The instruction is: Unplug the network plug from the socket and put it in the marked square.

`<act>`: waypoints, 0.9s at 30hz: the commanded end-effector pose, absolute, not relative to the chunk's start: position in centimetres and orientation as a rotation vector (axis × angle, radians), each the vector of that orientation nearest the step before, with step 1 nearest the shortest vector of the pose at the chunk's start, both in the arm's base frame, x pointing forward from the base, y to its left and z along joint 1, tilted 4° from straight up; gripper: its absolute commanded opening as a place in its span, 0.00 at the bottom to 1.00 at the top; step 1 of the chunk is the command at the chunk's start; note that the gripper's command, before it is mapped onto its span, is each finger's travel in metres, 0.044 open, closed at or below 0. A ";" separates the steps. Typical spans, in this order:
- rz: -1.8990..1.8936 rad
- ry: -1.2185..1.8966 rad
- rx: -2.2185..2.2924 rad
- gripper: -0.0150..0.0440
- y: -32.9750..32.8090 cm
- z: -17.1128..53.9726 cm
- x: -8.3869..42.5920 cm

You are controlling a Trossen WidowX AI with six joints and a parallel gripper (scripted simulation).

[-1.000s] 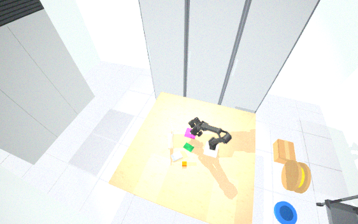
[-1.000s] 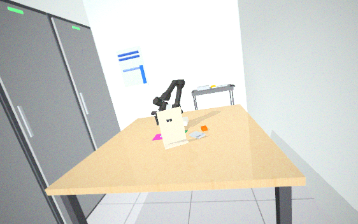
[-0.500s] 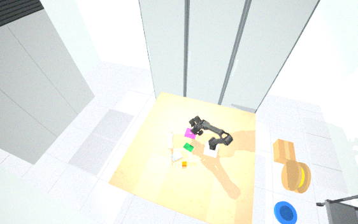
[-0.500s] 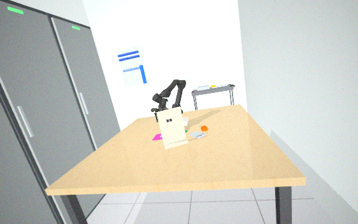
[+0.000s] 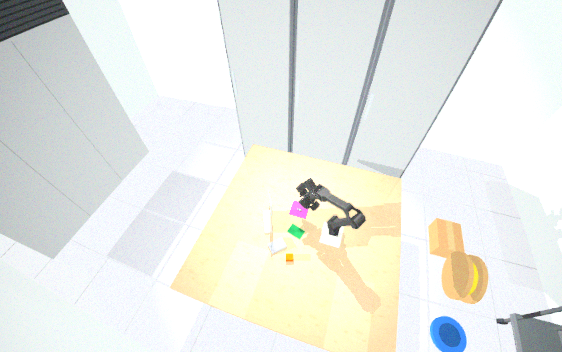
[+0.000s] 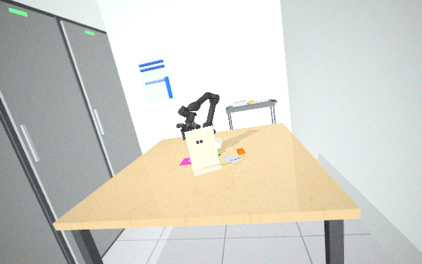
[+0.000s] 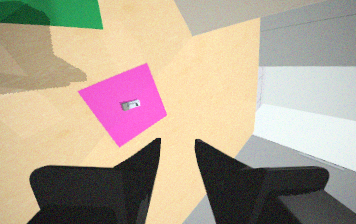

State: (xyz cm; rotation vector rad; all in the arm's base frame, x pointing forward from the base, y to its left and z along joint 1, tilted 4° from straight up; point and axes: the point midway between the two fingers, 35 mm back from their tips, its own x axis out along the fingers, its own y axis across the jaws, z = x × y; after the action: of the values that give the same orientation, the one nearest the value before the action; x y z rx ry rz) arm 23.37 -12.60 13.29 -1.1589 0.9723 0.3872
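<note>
The plug (image 7: 130,104), small and white-grey, lies on the marked magenta square (image 7: 145,85) (image 5: 294,213) (image 6: 184,162) on the table, well inside its edges. My gripper (image 7: 177,142) (image 5: 310,205) is open and empty, its fingertips apart, with bare table showing between them in the wrist view. It hangs above the table beside the square, and the plug is outside the fingers, up and to the left in the wrist view. The upright panel (image 6: 204,155) (image 5: 267,220) stands separate from the plug; two small dark openings show in it in the exterior view.
A green patch (image 5: 296,231) (image 7: 75,15) lies near the magenta square. A pale grey object (image 5: 278,246) (image 6: 233,159) and an orange block (image 5: 289,257) (image 6: 240,151) lie farther along the table. The arm's base stands on a white plate (image 5: 327,241).
</note>
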 end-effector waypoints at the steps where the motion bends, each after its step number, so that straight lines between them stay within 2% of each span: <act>1: 0.391 0.965 -1.161 0.52 -12.7 14.8 23.4; 24: 0.393 0.962 -1.163 0.52 -12.6 21.2 22.5; 27: 0.393 0.962 -1.163 0.65 -12.6 21.2 22.5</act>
State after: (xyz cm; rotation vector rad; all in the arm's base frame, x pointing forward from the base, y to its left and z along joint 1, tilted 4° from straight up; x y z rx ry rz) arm 22.55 -12.71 20.85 -1.1621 0.9670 0.3872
